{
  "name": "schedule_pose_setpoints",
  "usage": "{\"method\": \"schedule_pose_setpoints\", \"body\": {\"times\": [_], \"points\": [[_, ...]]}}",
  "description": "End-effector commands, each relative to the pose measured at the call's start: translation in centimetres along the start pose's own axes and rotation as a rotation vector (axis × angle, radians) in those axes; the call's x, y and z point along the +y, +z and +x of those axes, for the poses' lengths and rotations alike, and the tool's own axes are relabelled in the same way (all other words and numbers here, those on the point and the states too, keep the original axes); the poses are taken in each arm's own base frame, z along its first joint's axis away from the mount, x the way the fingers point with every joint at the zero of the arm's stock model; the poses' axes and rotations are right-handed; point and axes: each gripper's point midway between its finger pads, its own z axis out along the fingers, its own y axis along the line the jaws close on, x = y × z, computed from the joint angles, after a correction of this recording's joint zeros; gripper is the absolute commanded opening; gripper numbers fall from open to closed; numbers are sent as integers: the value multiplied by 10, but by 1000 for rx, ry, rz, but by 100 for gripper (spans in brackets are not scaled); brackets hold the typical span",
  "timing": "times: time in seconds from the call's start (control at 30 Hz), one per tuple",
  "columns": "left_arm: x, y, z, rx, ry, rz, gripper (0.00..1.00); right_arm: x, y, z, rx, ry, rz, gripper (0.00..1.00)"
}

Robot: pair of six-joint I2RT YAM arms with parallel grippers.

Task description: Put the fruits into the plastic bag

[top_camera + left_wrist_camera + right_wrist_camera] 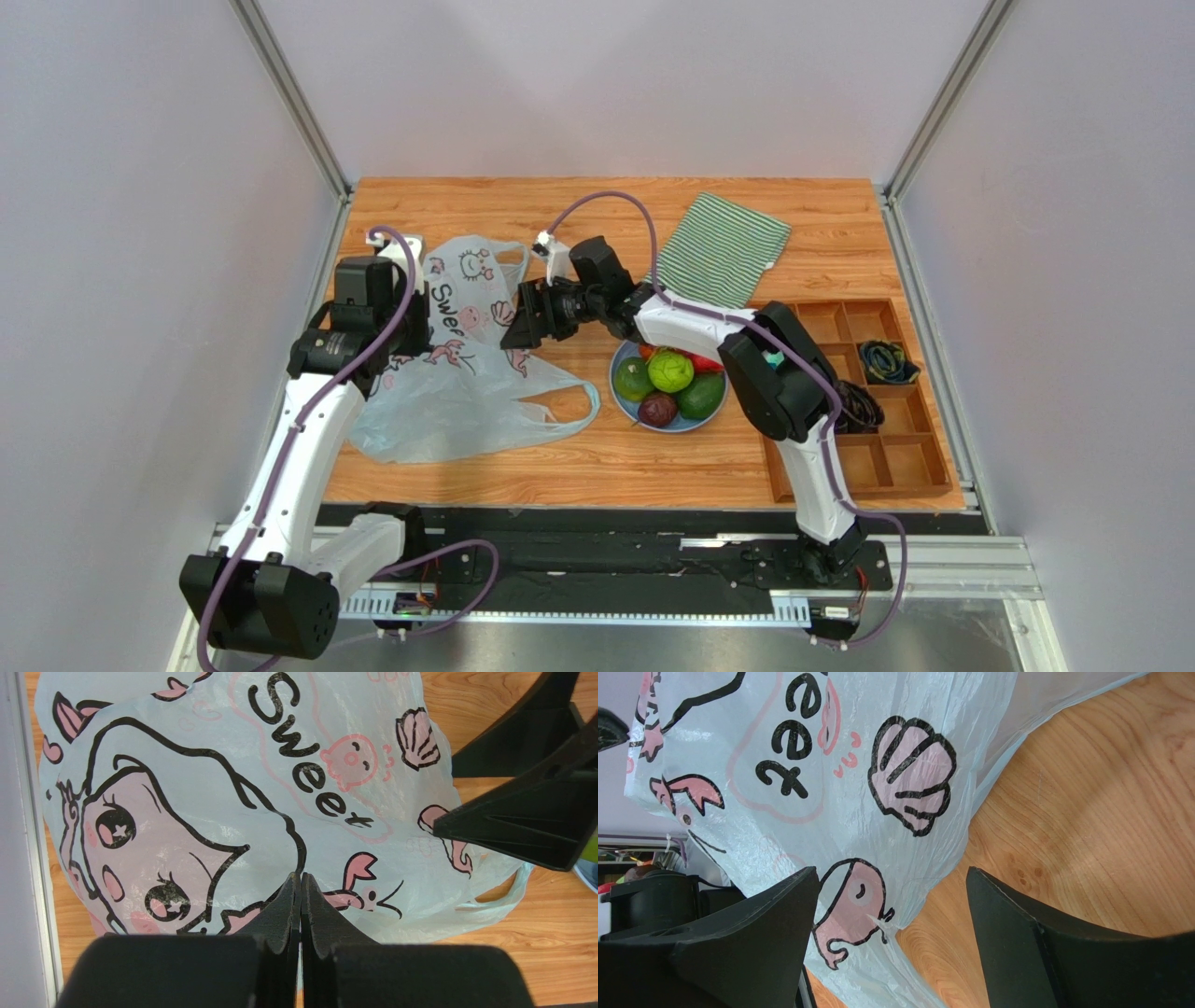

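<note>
The plastic bag [456,371] lies flat on the wooden table, printed with a cartoon girl and pink whales; it fills the left wrist view [231,798] and shows in the right wrist view [808,763]. My left gripper [410,333] is shut, its tips [301,882] over the bag's printed face; I cannot tell whether they pinch the film. My right gripper [528,319] is open, its jaws [892,910] straddling the bag's edge by a pink whale. The fruits sit on a blue plate [683,429]: a bright green ball [671,371], two dark green ones [634,378] [700,396], a dark purple one [658,409] and a red one [707,363].
A green striped cloth [723,249] lies at the back. A wooden compartment tray [919,455] at the right holds dark cables [887,361]. Grey walls and metal rails close in the table on both sides.
</note>
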Motion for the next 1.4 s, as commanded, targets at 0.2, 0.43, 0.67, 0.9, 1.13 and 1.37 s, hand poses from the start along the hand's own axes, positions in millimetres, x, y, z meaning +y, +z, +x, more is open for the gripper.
{"method": "schedule_pose_setpoints", "body": {"times": [0.2,0.43,0.67,0.9,1.13,1.37], "points": [[-24,-11,-34,-105,-15,133,50,46,5,-26,-50,-51,-207,13],[-51,-41,-99,-227,-76,232,86,94,-31,-49,-104,-208,-193,0],[-65,8,-83,-40,-16,205,86,125,-43,-39,-135,-323,-119,0],[-73,29,-68,41,-5,244,86,127,-44,-23,-109,-370,-46,0],[-90,41,-29,192,39,363,82,112,-46,-23,-118,-382,69,0],[-104,46,-14,263,46,441,80,101,-52,-27,-128,-396,142,0]]}}
